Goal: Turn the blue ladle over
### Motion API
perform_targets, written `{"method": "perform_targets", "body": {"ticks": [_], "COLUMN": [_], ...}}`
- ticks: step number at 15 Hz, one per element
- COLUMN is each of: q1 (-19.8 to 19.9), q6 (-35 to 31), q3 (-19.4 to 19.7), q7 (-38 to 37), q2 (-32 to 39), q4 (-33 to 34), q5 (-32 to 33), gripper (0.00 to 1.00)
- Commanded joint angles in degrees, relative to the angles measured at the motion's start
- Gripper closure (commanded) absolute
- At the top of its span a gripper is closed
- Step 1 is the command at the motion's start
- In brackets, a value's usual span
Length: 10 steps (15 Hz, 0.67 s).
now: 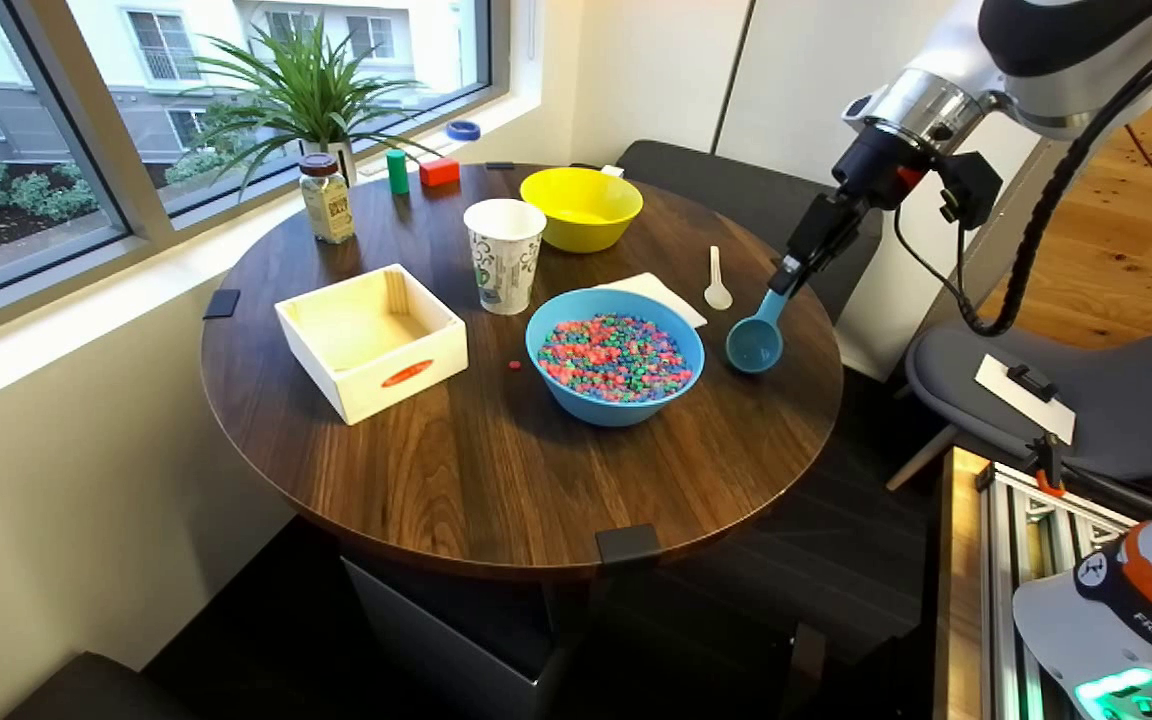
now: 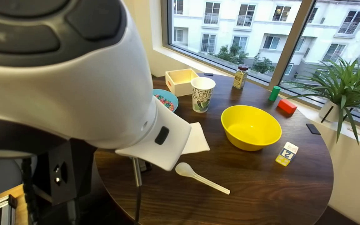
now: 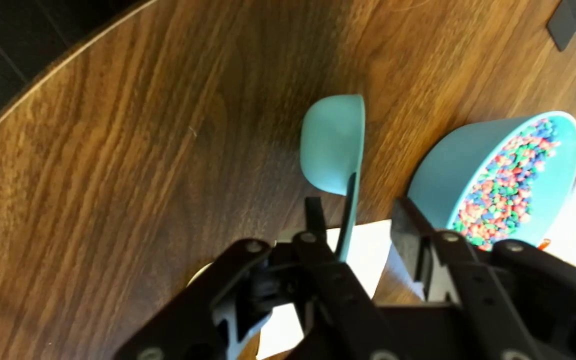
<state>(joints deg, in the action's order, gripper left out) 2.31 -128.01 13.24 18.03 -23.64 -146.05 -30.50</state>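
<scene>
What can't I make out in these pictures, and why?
Small light-blue plastic ladle: hidden in an exterior view by the robot's bulky white arm.
End of the ladle's slim handle: covered by the robot's black hand in an exterior view.
Bottom inside the tall white patterned paper cup: blocked by its own wall in both exterior views.
Fine print on the dark-lidded clear jar: too small in both exterior views.

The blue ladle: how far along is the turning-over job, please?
Done: the handle of the blue ladle lies between the fingers of the claw. In hand, perhaps: gripping; a gap shows beside the handle in the wrist view. Left, probably: completing the turn; the cup's opening faces sideways, neither fully up nor down.
</scene>
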Motion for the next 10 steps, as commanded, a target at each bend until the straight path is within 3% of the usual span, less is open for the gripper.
{"method": "perform_targets", "body": {"ticks": [1, 8, 10], "q1": [0.67, 0.96, 0.96], "q6": [-1.98, -2.65, -2.81], "q3": [-0.66, -0.64, -0.64], "q7": [-0.54, -1.06, -1.13], "q2": [-0.09, 0.26, 0.44], "q4": [-1.18, -1.12, -1.12], "q5": [1.88, 4.15, 4.55], "gripper": [0.62, 0.31, 0.32]}}
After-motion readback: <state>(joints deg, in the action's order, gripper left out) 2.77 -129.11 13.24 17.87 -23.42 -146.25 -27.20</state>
